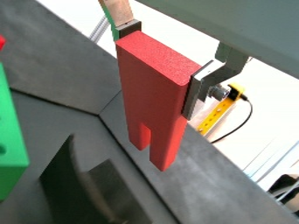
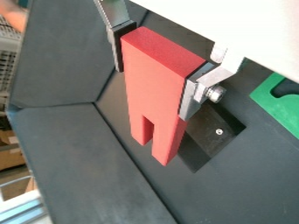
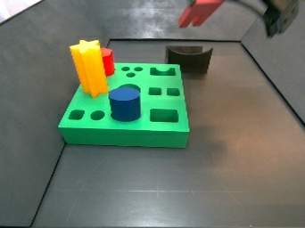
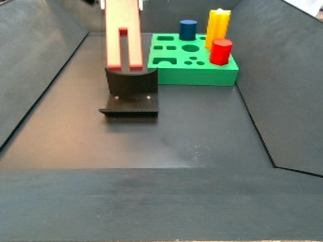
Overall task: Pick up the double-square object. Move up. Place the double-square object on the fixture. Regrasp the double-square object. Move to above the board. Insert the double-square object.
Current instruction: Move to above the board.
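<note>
Double-square object (image 2: 158, 96) clamped upright in tool (image 2: 158, 70); fixture (image 4: 130, 99) below.

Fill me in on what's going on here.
The Franka arm's tool is shut on the salmon-red double-square object, gripping it near its plain end, with the notched two-lobe end pointing down. In a side view the block hangs just above the dark fixture, beside the green board. The board already carries a yellow star post, a red peg and a blue cylinder. The block is not yet set on the fixture or inserted.
</note>
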